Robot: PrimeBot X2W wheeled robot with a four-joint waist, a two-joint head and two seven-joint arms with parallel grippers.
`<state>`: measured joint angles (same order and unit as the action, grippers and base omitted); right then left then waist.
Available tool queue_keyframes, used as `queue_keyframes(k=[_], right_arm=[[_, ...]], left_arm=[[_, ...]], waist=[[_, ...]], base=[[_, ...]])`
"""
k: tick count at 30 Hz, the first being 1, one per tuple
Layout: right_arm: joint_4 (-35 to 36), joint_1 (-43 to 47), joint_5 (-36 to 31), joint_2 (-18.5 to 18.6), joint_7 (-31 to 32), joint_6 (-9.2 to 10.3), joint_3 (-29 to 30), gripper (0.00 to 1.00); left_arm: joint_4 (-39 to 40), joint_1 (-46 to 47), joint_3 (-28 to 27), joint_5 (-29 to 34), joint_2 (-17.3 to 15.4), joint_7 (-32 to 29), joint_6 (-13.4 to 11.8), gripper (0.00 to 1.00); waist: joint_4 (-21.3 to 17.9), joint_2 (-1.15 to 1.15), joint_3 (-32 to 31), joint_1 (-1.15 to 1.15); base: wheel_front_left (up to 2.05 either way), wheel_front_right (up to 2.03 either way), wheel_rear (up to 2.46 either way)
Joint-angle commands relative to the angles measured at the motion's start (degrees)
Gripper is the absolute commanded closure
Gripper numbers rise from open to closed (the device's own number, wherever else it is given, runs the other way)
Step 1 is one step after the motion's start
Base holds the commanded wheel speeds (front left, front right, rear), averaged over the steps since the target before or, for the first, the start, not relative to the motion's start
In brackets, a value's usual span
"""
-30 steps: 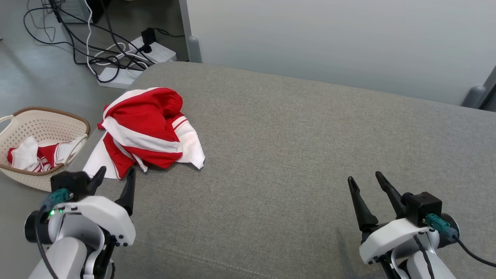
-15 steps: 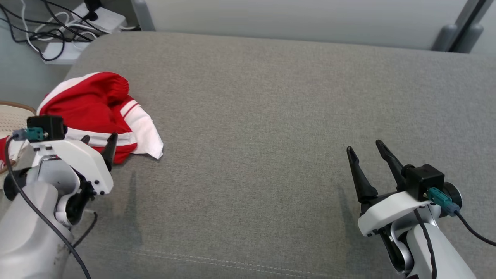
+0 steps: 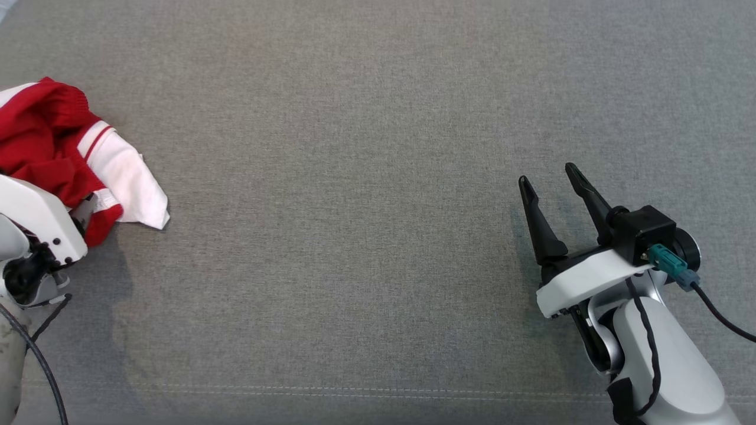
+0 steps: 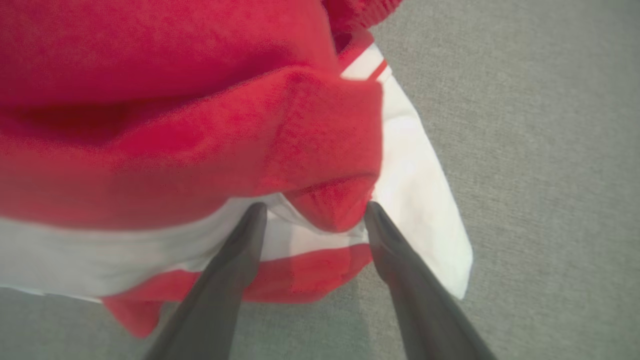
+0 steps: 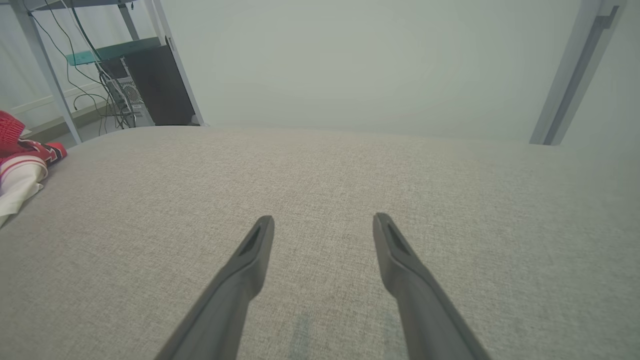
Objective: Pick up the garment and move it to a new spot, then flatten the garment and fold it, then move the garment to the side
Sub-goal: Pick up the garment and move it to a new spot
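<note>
Garment [image 3: 41,130] still bunched at far-left edge of cushion [image 3: 354,177]; L gripper [image 4: 312,210] has moved in, jaws spread, tips now astride a red fold. Grab looks imminent, nothing pinched yet. R gripper [image 3: 548,175] unchanged at right, spread, over bare cushion.

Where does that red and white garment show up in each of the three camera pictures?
Head view: the garment lies at the far left edge.
Left wrist view: it spreads across the top and left, at the fingertips of the open left hand.
Right wrist view: small, at the left edge.
Shared landmark: the grey cushion under it.
</note>
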<state>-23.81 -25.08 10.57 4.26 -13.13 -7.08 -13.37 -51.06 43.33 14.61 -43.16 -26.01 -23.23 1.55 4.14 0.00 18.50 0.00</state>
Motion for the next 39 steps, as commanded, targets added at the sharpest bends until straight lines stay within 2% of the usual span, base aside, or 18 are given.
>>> queue_keyframes(k=[1, 3, 4, 5, 6, 12, 24, 29, 32, 39], right_arm=[[0.9, -1.3, 0.05, -0.46, -0.62, -0.41, -1.2, 0.0], [0.62, -1.93, 0.05, -0.53, -0.79, -0.41, -1.41, 0.0], [0.47, -2.26, 0.06, -0.56, -0.87, -0.41, -1.52, 0.0], [0.31, -2.58, 0.1, -0.59, -0.95, -0.41, -1.65, 0.0], [0.15, -2.84, 0.11, -0.6, -1.02, -0.41, -1.65, 0.0], [-0.78, -2.99, 0.04, -0.61, -1.4, -0.41, -0.63, 0.0], [-1.52, -0.78, 0.85, -0.68, -1.67, -0.41, 0.56, 0.0], [-1.7, 0.44, 1.39, -0.71, -1.74, -0.41, 1.55, 0.0], [-1.54, 1.18, 1.41, -0.48, -1.76, -0.41, 2.62, 0.0], [-0.38, 1.9, 0.7, 0.24, -1.54, -0.41, 5.72, 0.0]], left_arm=[[0.1, 2.71, -2.37, -1.1, -3.77, -0.35, 0.64, 0.0], [-1.64, 3.33, -2.53, -1.44, -4.16, -0.61, 1.13, 0.0], [-2.46, 3.62, -2.58, -1.6, -4.35, -0.78, 1.41, 0.08], [-3.25, 3.88, -2.61, -1.64, -4.64, -0.77, 1.55, 0.51], [-3.93, 4.15, -2.57, -1.61, -4.78, -0.62, 1.7, 1.0], [-4.98, 5.65, -1.52, -0.5, -5.09, 2.96, 3.07, 1.0], [3.1, 4.17, 0.31, 1.49, -5.26, 9.64, 4.14, 1.0], [11.21, 0.53, 0.96, 2.07, -4.9, 11.72, 3.44, 1.0], [18.18, -2.72, 1.62, 2.38, -4.06, 12.23, 2.13, 1.0], [34.58, -9.46, 5.53, 2.0, 0.95, 10.59, 0.06, 1.0]], waist=[[-1.08, 0.0, 1.43, 0.0], [-1.48, 0.0, 2.13, 0.0], [-1.69, 0.0, 2.45, 0.0], [-1.9, 0.0, 2.74, 0.0], [-1.96, 0.0, 2.89, 0.0], [-1.41, 0.0, 2.65, 0.0], [1.52, 0.0, -1.41, 0.0], [1.9, 0.0, -3.97, 0.0], [1.75, 0.0, -5.29, 0.0], [-0.09, 0.0, -6.25, 0.0]], base=[[0.0, 0.0, 0.0], [0.0, 0.0, 0.0], [0.0, 0.0, 0.0], [0.0, 0.0, 0.0], [0.0, 0.0, 0.0], [0.0, 0.0, 0.0], [0.0, 0.0, 0.0], [0.0, 0.0, 0.0], [0.0, 0.0, 0.0], [0.0, 0.0, 0.0]])
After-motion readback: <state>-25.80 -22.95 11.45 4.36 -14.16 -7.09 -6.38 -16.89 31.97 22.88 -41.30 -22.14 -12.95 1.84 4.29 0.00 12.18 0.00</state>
